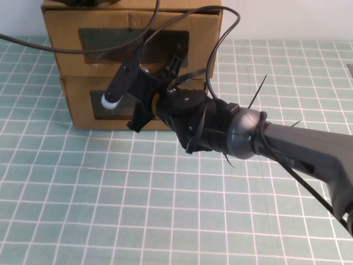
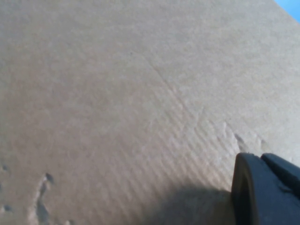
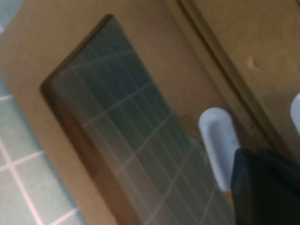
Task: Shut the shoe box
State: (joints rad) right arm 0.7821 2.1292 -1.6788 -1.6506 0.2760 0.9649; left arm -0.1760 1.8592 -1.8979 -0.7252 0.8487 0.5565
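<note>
Two brown cardboard boxes with clear front windows stand stacked at the back left. The upper one is the shoe box (image 1: 132,33), and a white tab (image 3: 296,112) shows on it just beyond the seam. The lower box (image 1: 77,105) has its white tab (image 3: 216,138) between its window (image 3: 126,136) and the seam. My right gripper (image 1: 149,91) is up against the box fronts at the seam, in front of the lower box's window. My left gripper (image 1: 83,2) is barely in view on top of the shoe box. Its wrist view shows plain cardboard (image 2: 117,93) close up.
The boxes stand on a green mat with a white grid (image 1: 138,210). My right arm (image 1: 287,149) reaches in from the right across the middle of the mat, trailing black cables (image 1: 220,44). A white wall is behind the boxes.
</note>
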